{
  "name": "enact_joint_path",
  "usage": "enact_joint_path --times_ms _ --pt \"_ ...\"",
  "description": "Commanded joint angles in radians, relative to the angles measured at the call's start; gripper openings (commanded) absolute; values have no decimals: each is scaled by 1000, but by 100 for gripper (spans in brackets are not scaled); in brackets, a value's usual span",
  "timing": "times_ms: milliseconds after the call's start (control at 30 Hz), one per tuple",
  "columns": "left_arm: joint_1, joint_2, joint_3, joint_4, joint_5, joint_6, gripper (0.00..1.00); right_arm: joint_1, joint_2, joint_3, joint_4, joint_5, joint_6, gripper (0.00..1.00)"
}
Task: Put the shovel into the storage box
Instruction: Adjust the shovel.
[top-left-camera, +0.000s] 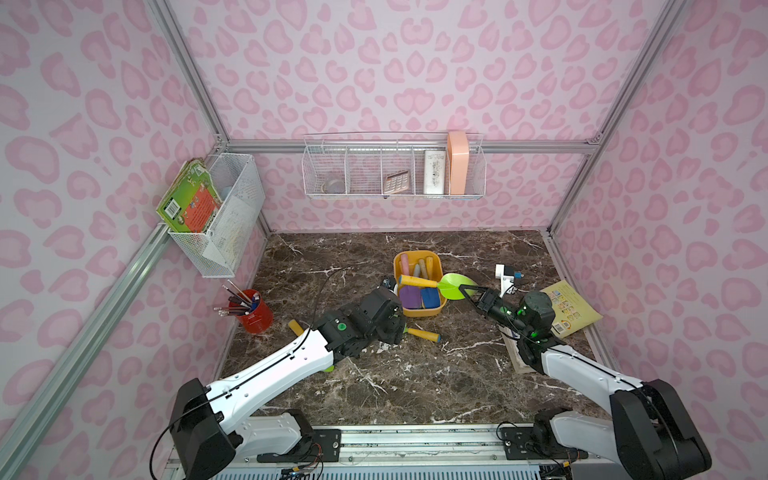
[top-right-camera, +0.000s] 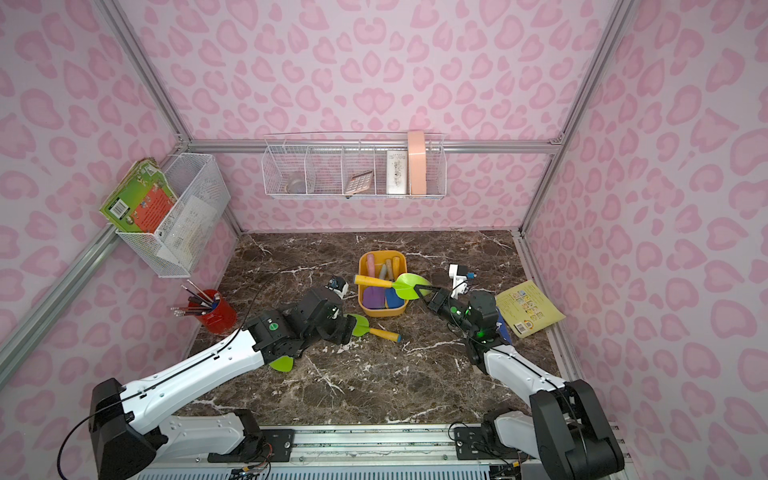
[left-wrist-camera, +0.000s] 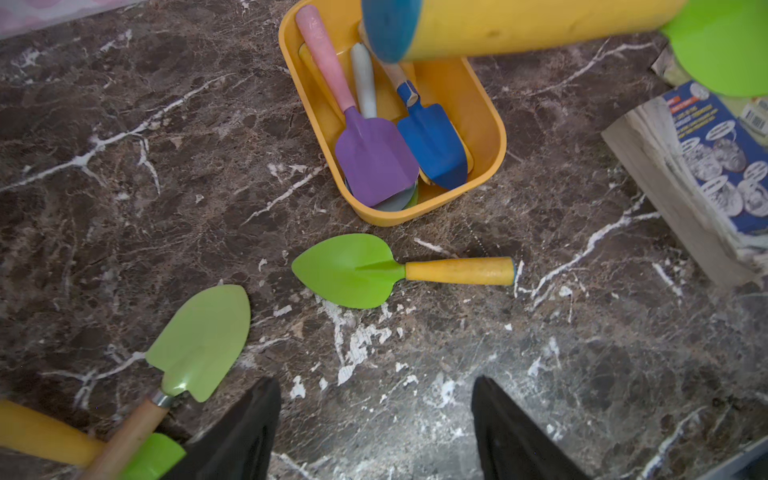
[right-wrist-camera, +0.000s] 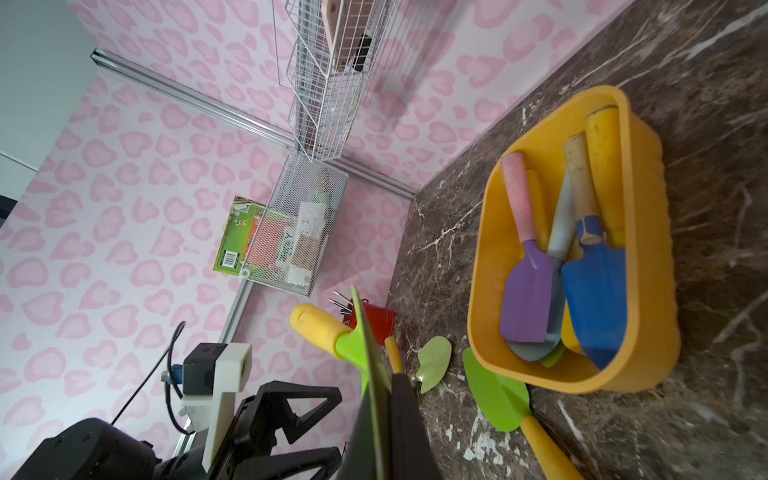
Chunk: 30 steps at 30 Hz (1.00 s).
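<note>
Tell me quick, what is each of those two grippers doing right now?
Left gripper: open, holding nothing.
Right gripper: shut on the green blade of the yellow-handled shovel.

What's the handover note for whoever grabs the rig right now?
Left gripper: open, empty, above the table.
Right gripper: shut on the held shovel by its green blade, beside the storage box.
Done: purple shovel, blue shovel and others in the box.
To do: release the held one; three green-bladed shovels lie on the table: yellow-handled shovel near the box, wooden-handled shovel crossing a third shovel.
</note>
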<state>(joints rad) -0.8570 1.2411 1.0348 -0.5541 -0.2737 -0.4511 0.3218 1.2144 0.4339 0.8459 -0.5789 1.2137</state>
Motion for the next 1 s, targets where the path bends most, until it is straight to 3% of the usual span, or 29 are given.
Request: enact_joint_path --times_ms 0,100,300,533,667,767,967 --pt "0 -20 -51 233 42 -79 80 6 -4 -15 113 43 44 0" --pt "2 -62 -120 427 47 -108 87 8 -7 -51 169 45 66 0" --pt "25 -97 -234 760 162 -138 89 16 18 -100 335 25 131 0" --pt "46 -85 -329 1045 235 -161 89 53 48 -106 466 -8 173 0" --pt "50 -87 -334 1104 270 -144 89 74 68 -110 530 -18 197 0" --pt "56 -97 -335 1130 274 -137 86 83 90 -118 585 -20 217 0" --pt "69 -104 -322 1123 280 -130 66 104 160 -133 731 -21 281 0"
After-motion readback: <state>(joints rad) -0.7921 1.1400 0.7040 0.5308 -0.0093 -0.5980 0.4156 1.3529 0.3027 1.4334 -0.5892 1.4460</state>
